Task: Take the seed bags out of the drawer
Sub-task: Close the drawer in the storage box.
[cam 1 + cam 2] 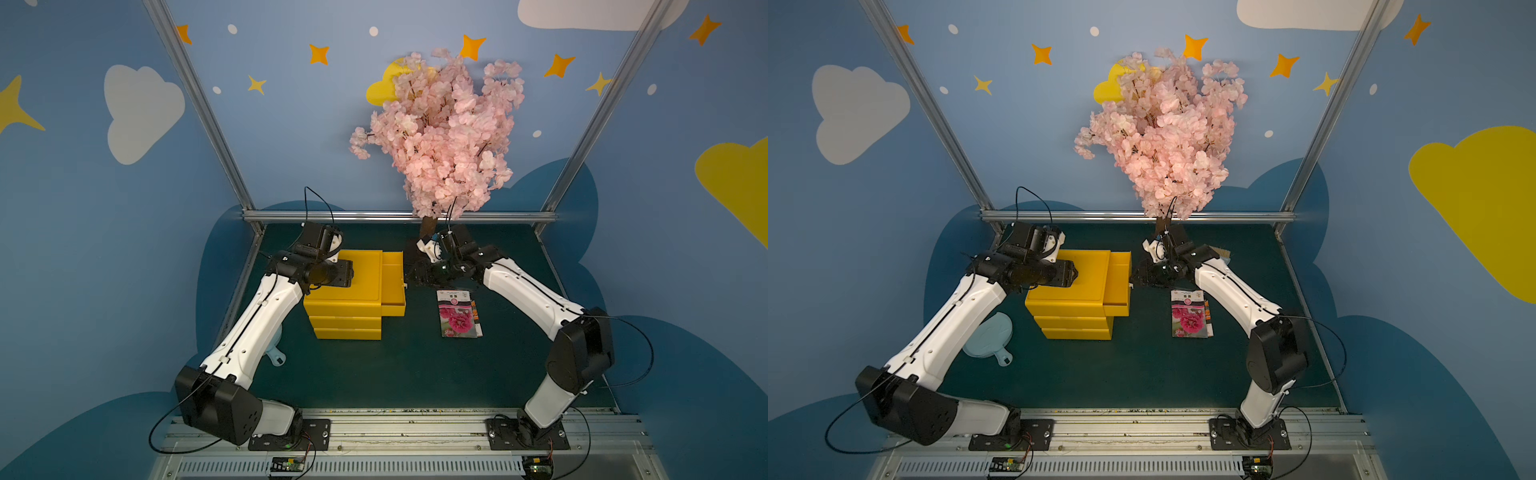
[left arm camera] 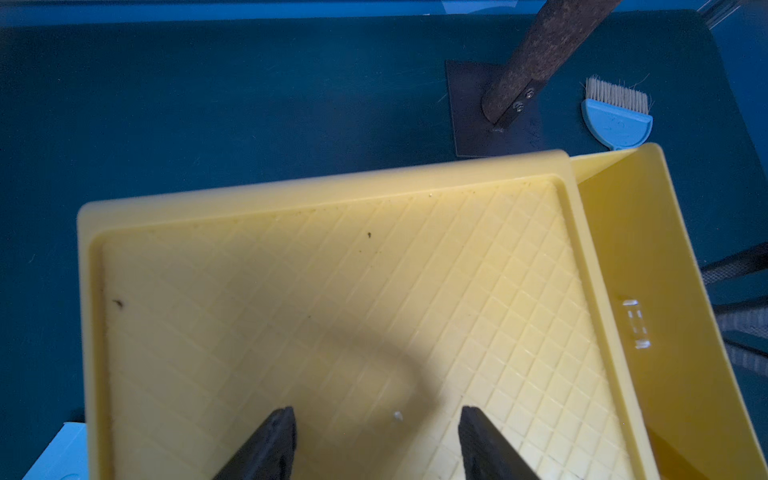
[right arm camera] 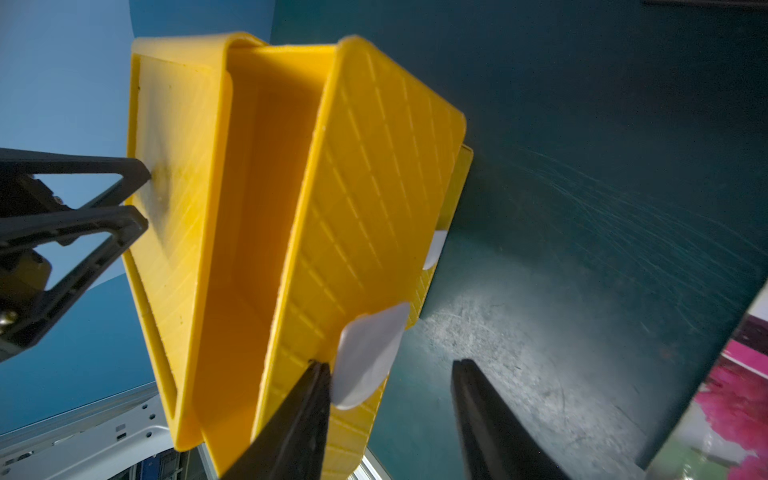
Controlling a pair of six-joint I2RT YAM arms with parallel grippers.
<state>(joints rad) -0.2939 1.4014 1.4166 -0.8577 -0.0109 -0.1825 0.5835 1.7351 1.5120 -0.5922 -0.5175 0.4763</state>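
Note:
The drawer [image 1: 392, 286] [image 1: 1117, 282] is pulled out to the right of the yellow cube [image 1: 345, 282], and the part of its inside [image 3: 257, 208] that shows holds nothing. The seed bags [image 1: 457, 316] [image 1: 1188, 316] lie stacked on the green mat right of the cube, a pink-flower packet on top with an orange edge beneath. My left gripper [image 2: 376, 415] [image 1: 347, 272] is open over the cube's ribbed top. My right gripper [image 3: 392, 365] [image 1: 411, 276] is open at the drawer's front. One finger is against the front wall beside the white handle tab [image 3: 368, 353].
A pink blossom tree [image 1: 440, 137] stands on a dark base plate [image 2: 494, 112] behind the drawer. A light-blue brush [image 2: 617, 120] [image 1: 1221, 251] lies beside it. A light-blue dustpan [image 1: 988, 336] lies under my left arm. Metal frame rails edge the mat.

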